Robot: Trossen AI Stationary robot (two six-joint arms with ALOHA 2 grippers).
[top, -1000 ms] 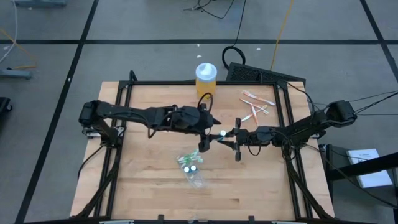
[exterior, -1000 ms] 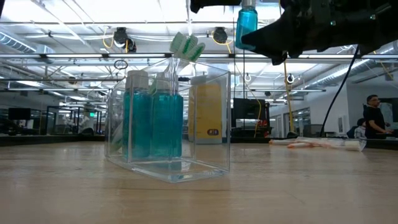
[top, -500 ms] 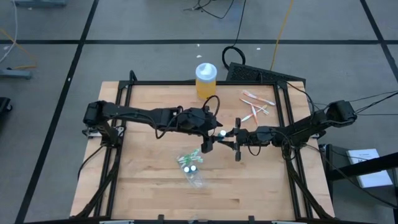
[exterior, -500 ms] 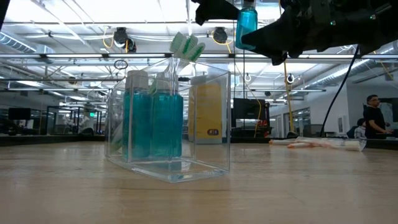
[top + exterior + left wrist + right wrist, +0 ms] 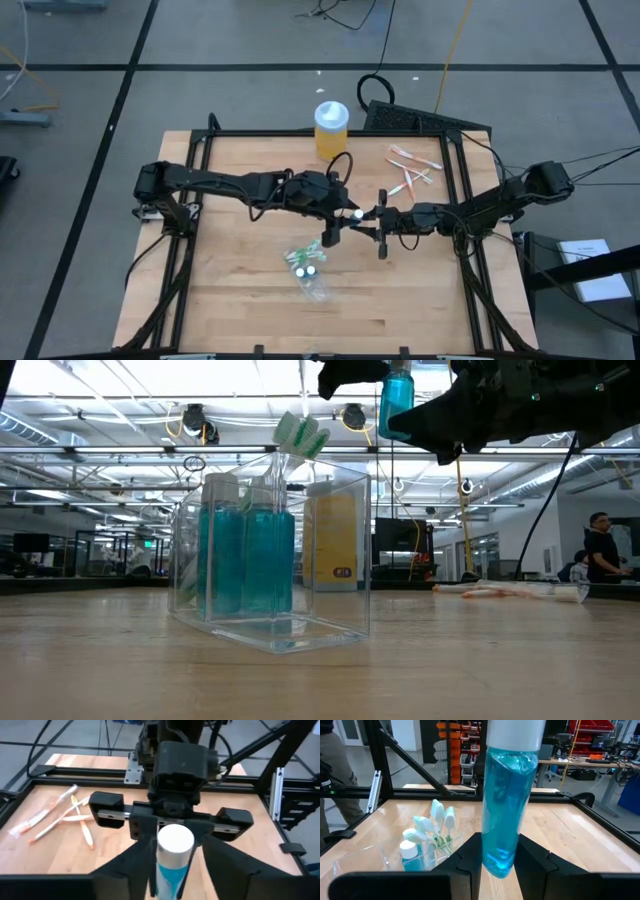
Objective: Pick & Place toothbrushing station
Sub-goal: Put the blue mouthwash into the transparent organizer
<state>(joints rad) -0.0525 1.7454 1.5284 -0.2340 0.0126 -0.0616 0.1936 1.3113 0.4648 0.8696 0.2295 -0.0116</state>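
Note:
The toothbrushing station [image 5: 310, 270] is a clear plastic box standing on its base on the table's near middle. It holds two blue bottles and several green-and-white toothbrushes [image 5: 270, 560] [image 5: 422, 847]. My right gripper [image 5: 368, 219] [image 5: 500, 867] is shut on a third blue bottle with a white cap [image 5: 355, 213] [image 5: 397, 400], held high above the table. My left gripper [image 5: 338, 222] [image 5: 175, 870] is open. Its fingers stand on either side of the bottle's upper part, just below the cap [image 5: 175, 840]; I cannot tell whether they touch it. My right gripper pinches the bottle's lower part [image 5: 499, 855] between its two fingers. The fingers lie level and come from the table's right side. The bottle stands upright in the hold, cap up, lifted clear of the table.
A yellow-orange jar with a white lid [image 5: 331, 128] [image 5: 335, 545] stands at the far edge. Several wrapped toothbrushes [image 5: 412, 170] [image 5: 60, 815] lie at the far right. People [image 5: 600, 550] show in the room beyond the table.
My left gripper has barely moved: it was already at the bottle held by my right gripper, and still flanks its cap end. The bottle and my right gripper have kept still.

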